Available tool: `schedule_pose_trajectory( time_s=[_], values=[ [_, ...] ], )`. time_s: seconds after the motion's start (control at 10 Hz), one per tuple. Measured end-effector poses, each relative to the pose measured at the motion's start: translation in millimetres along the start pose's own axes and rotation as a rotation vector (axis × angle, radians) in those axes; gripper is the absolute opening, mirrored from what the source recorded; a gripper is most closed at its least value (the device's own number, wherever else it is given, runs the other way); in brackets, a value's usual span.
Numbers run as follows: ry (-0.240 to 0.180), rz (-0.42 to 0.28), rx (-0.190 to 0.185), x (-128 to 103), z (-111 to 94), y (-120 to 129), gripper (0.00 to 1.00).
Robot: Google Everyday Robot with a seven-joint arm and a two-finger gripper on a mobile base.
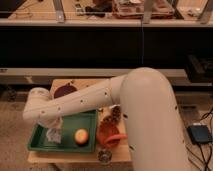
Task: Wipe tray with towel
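We find the towel (52,135) hanging crumpled and pale from the gripper, over the left half of the tray (62,146). The tray is green and sits on a small wooden table (75,157) at about 8 o'clock from the middle of the view. At 3 o'clock from the towel, on the tray floor, lies a round yellow fruit (81,136), apart from the cloth.

The gripper (53,125) points down at 12 o'clock from the towel, right at its top, with its fingers drawn together. Cloth is pinched between them. The white arm (80,102) runs from there towards 3 o'clock into a thick white body (150,125).

At 12 o'clock from the tray a purple bowl (64,91) stands on the table. At 3 o'clock from the tray we see an orange-red object (108,134), and at 5 o'clock a small round can (104,155) near the table's front edge. On the floor at far right lies a dark blue box (200,134).
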Motion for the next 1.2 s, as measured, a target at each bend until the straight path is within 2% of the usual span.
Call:
schedule_pose_trajectory(
  time_s=[0.2, 0.4, 0.5, 0.6, 0.7, 0.8, 1.0, 1.1, 1.2],
  values=[
    [-0.016, 0.007, 0.001, 4.2, 12.3, -3.9, 0.0],
    [-0.035, -0.008, -0.036, 1.8, 30.7, -9.6, 0.0],
    [-0.056, -0.009, -0.052, -1.2, 46.5, -9.8, 0.0],
    [-0.069, -0.007, -0.057, -2.9, 57.9, -8.5, 0.0],
    [-0.082, 0.0, -0.043, -5.4, 64.2, -8.0, 0.0],
    [-0.088, 0.01, -0.035, -5.9, 67.3, -3.0, 0.0],
    [-0.088, 0.039, -0.032, -4.5, 59.1, 10.1, 0.0],
    [-0.084, 0.057, -0.035, -0.1, 52.7, 19.0, 0.0],
    [-0.091, 0.075, -0.057, 6.1, 45.2, 31.7, 0.0]
  ],
)
